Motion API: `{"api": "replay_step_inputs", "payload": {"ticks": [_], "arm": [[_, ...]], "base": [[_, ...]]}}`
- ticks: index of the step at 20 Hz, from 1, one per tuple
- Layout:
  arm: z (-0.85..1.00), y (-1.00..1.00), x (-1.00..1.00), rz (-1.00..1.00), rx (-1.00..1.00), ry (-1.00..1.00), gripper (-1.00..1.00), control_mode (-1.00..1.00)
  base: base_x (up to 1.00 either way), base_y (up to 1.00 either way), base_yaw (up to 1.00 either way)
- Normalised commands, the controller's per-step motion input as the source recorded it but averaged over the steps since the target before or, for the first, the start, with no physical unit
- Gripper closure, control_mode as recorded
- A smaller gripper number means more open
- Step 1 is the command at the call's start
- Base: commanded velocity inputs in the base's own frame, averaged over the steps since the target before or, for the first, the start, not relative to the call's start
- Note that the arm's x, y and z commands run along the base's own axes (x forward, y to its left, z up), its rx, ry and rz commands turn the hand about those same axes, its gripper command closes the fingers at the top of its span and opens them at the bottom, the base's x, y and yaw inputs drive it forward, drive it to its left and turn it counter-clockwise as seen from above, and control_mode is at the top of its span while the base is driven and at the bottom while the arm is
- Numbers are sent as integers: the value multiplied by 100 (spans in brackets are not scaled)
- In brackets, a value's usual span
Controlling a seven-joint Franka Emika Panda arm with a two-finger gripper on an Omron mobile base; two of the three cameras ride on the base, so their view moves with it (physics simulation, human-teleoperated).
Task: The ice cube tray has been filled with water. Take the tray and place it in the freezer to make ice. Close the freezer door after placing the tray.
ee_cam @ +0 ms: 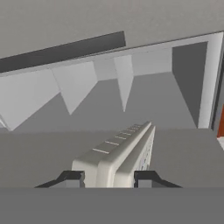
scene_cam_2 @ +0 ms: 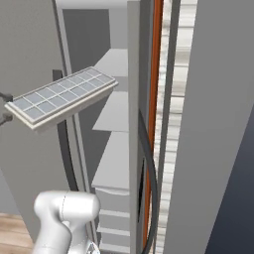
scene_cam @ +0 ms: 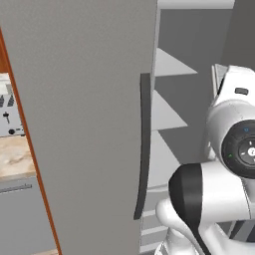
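The ice cube tray (scene_cam_2: 64, 96), a pale grid of square cells, hangs in the air, slightly tilted, in front of the open freezer (scene_cam_2: 116, 111). My gripper (scene_cam_2: 4, 107) is shut on its near end. In the hand view the tray (ee_cam: 124, 151) sits edge-on between my fingers (ee_cam: 72, 177), and its far end points at the pale inner shelves (ee_cam: 124, 78). The freezer door (scene_cam: 84, 124), with its long dark handle (scene_cam: 144, 144), stands open to the right of the compartment (scene_cam: 172, 114). In the right base view the door (scene_cam_2: 30, 49) is just right of the tray.
A second grey door (scene_cam_2: 218, 124) stands at the right, past an orange-brown cabinet edge (scene_cam_2: 156, 99). A toaster (scene_cam: 10, 109) sits on a marbled counter (scene_cam: 14, 157) left of the fridge. My white arm (scene_cam: 219, 189) fills the lower right of the left base view.
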Motion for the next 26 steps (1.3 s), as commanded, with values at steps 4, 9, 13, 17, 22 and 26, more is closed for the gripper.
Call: {"api": "replay_step_inputs", "payload": {"ticks": [4,9,13,17,22,26], "arm": [[18,-13,52,4,0,0,100,-100],[9,-9,42,9,0,0,100,-100],[0,-1,34,13,-1,0,100,-100],[0,-21,55,13,0,0,100,-100],[0,-42,78,10,0,0,100,-100],[0,-49,94,8,0,0,100,-100]], "base": [[0,0,0],[0,0,0],[0,0,0],[0,0,0],[0,0,0],[0,0,0]]}}
